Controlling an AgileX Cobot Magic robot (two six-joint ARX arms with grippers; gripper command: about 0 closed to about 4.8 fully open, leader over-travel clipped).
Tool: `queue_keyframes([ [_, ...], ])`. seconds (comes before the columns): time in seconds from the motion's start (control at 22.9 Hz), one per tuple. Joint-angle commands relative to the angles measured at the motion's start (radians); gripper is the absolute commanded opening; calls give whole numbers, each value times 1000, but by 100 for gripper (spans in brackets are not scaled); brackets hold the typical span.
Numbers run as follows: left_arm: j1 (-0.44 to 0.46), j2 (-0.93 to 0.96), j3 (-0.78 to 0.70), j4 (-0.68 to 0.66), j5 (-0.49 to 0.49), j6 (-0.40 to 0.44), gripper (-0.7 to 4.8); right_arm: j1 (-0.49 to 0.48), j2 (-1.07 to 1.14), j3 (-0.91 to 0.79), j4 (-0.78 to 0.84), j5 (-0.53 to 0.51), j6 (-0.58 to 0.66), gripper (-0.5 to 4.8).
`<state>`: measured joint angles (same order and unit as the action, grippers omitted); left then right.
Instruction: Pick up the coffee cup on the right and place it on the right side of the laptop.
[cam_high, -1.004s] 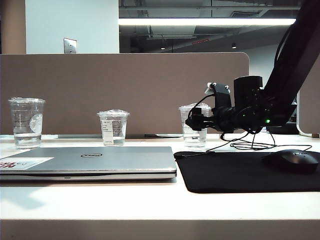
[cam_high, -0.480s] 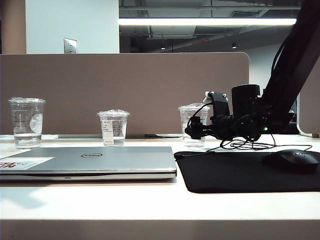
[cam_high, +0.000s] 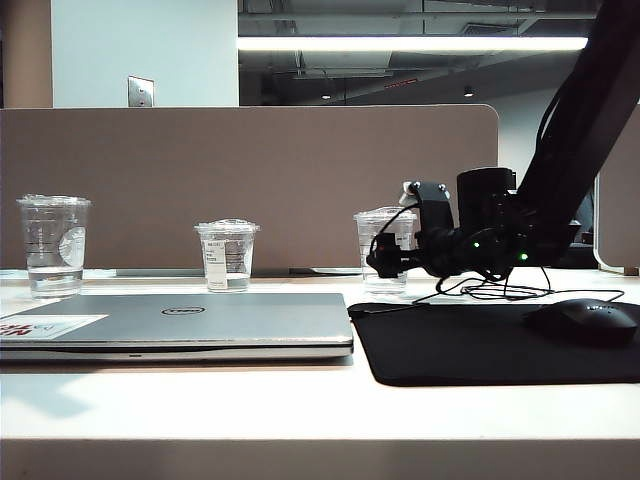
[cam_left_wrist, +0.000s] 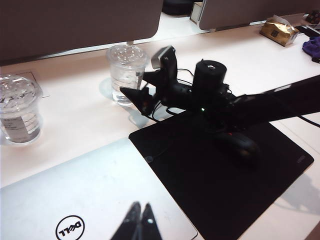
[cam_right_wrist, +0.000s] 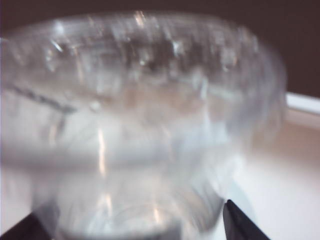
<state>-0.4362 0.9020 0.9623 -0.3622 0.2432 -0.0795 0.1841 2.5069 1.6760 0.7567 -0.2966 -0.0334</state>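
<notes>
Coffee cup (cam_right_wrist: 145, 125), crinkly clear plastic, sits between right tool's (cam_right_wrist: 135, 225) spread tips; left tool (cam_left_wrist: 140, 223) together.

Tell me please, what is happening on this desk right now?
The right arm is reaching for the coffee cup at the back of the desk, behind the black mouse pad. Its right pincer is open with the cup between its fingers, not yet gripped or lifted. The left pincer hangs shut over the closed laptop. Two other clear cups stand further left, untouched.
</notes>
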Motion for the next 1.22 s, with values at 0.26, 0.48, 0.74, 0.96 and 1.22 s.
queue_keyframes([
  [0.26,-1,-1,5,-3,5,1,-5,1,48,127,-58,-17,7,479],
  [0.48,-1,-1,5,-4,4,1,-5,1,77,187,-86,-20,7,479],
  [0.74,-1,-1,5,-3,5,1,-5,2,77,185,-87,-20,7,415],
  [0.96,-1,-1,5,-3,5,0,-5,2,77,185,-87,-20,6,248],
  [1.22,-1,-1,5,-3,5,0,-5,2,76,185,-87,-21,7,231],
])
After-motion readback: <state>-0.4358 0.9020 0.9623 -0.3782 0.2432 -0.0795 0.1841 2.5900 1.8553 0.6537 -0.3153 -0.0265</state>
